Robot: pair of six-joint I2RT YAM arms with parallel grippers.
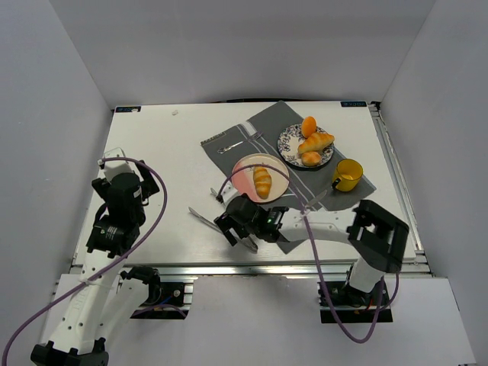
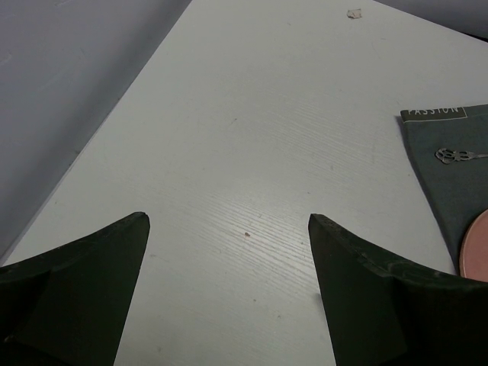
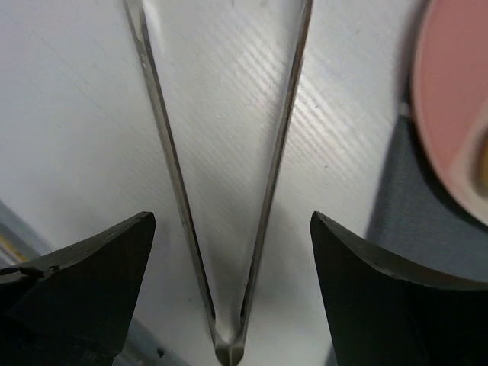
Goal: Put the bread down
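Bread [image 1: 262, 182] lying on pink plate [image 1: 244, 172], centre of top view, plate partly on grey cloth [image 1: 263, 130]. Just lower left: R gripper [image 3: 229, 221], fingers spread wide either side of metal tongs [image 3: 229, 349], not touching; tong arms splayed, flat on table [image 1: 168, 152]. L gripper [image 2: 229, 221] at left edge, likewise spread, above tabletop.

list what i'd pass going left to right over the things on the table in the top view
tongs → bread → patterned plate → yellow cup
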